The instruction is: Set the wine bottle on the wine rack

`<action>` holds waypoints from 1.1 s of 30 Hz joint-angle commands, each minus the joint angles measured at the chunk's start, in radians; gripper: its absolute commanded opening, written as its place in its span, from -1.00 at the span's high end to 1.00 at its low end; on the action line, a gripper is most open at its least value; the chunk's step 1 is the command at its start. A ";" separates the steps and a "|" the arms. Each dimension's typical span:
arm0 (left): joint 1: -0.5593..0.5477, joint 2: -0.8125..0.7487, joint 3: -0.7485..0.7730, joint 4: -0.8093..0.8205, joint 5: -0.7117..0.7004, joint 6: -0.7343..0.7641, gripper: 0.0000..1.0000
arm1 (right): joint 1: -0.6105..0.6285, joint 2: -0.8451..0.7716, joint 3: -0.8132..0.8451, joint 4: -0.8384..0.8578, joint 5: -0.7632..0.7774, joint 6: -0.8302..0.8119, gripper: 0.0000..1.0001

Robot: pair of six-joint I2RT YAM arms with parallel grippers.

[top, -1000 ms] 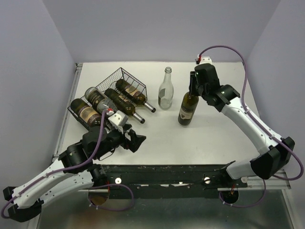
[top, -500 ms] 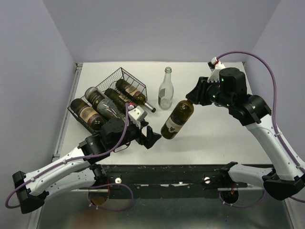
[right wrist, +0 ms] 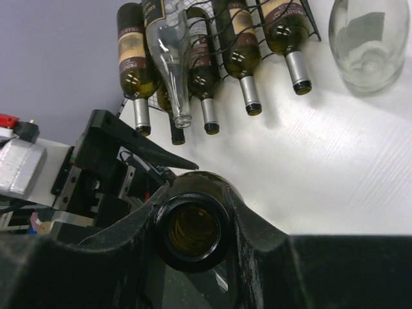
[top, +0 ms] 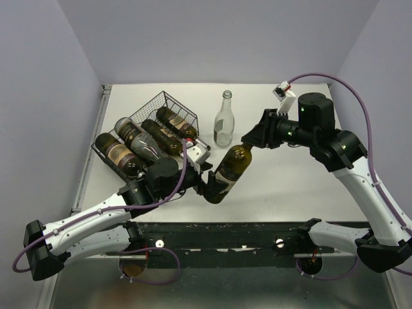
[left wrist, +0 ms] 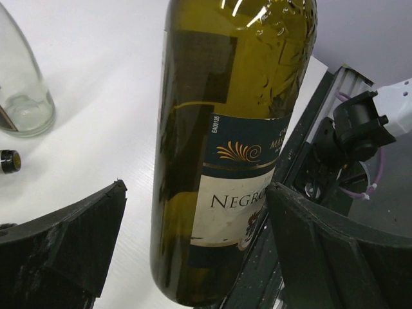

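The wine bottle is dark green with a white and blue label and is uncorked. It hangs tilted over the table, base towards the near left. My right gripper is shut on its neck; the right wrist view shows the fingers clamped round the open mouth. My left gripper is open, its jaws on either side of the bottle's lower body. The right finger is at the label and the left finger stands apart. The black wire wine rack sits at the far left holding several bottles.
A clear empty bottle stands upright just right of the rack; it also shows in the left wrist view and the right wrist view. The racked bottles' necks point towards the table's middle. The table's near edge rail lies nearer than the held bottle.
My right gripper has tipped the bottle from upright and carried it left and nearer. My left arm has swung right, and its open jaws now sit round the bottle's lower body.
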 commanded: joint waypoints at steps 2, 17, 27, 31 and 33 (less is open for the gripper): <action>-0.006 0.030 -0.025 0.073 0.103 0.042 -0.97 | -0.001 -0.047 -0.002 0.154 -0.179 0.071 0.99; -0.006 0.010 0.010 0.057 0.115 0.156 0.82 | -0.001 -0.101 -0.046 0.205 -0.311 0.083 0.99; -0.006 -0.038 0.083 0.035 -0.017 0.415 1.00 | -0.001 -0.126 -0.009 0.081 -0.216 -0.034 -0.59; -0.006 -0.049 0.125 0.043 -0.092 0.626 1.00 | -0.001 -0.135 0.014 0.073 -0.182 -0.057 -0.96; -0.006 -0.038 0.167 0.018 -0.148 0.732 1.00 | -0.001 -0.143 0.032 0.071 -0.177 -0.061 -1.00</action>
